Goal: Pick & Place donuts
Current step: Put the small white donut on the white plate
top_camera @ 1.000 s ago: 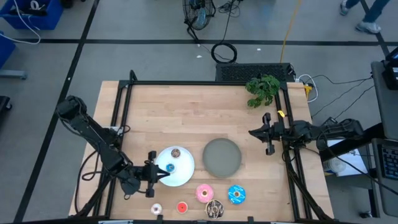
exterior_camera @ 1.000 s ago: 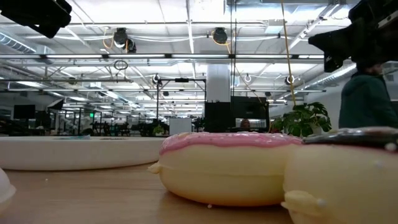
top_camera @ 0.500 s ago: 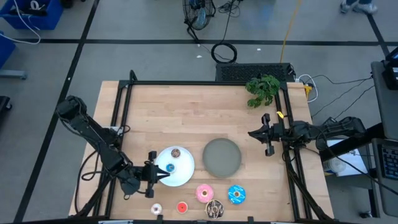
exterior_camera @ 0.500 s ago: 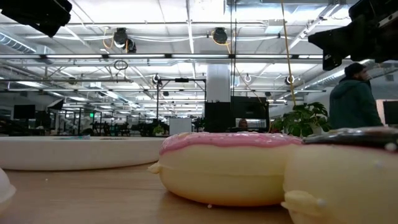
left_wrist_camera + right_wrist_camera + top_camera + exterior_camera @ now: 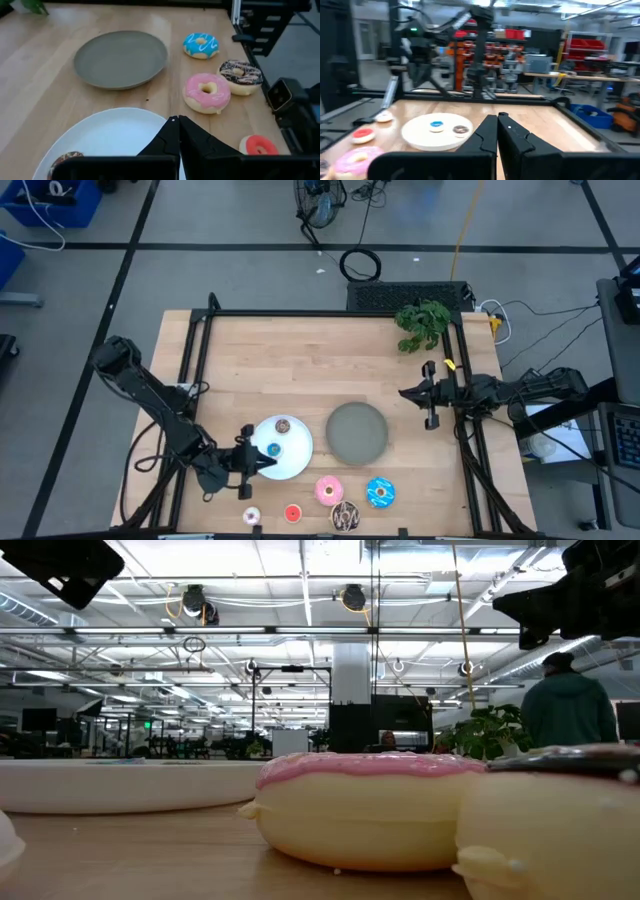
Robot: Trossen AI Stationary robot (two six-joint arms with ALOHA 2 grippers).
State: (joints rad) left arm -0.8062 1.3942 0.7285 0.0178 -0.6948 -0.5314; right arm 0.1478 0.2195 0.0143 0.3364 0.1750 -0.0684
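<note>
Since a second ago my left claw (image 5: 262, 463) has hardly moved at the white plate (image 5: 296, 461), its tip now just over the plate's 8 o'clock rim; in the room beyond the table a person (image 5: 567, 708) has shifted, and nothing on the wood has moved. My left claw is clenched tight with nothing between the fingers. The tiny blue donut (image 5: 274, 449) lies flat on the plate just ahead of that claw, toward 2 o'clock from it, and the tiny brown donut (image 5: 283, 425) sits on the same plate beyond it, nearer 1 o'clock. Rings have no long axis to speak of; each lies flat with its hole facing up. Off the plate, at the table's 6 o'clock edge, lie the pink donut (image 5: 328, 491), the chocolate donut (image 5: 346, 517) touching or nearly touching it, the sprinkled blue donut (image 5: 380, 492), the tiny red donut (image 5: 292, 513) and the tiny whitish donut (image 5: 251, 516). The grey plate (image 5: 357, 432) sits bare at about 3 o'clock from the white one. My right claw (image 5: 403, 393) waits clenched and empty near the table's 3 o'clock edge, well apart from every donut.
</note>
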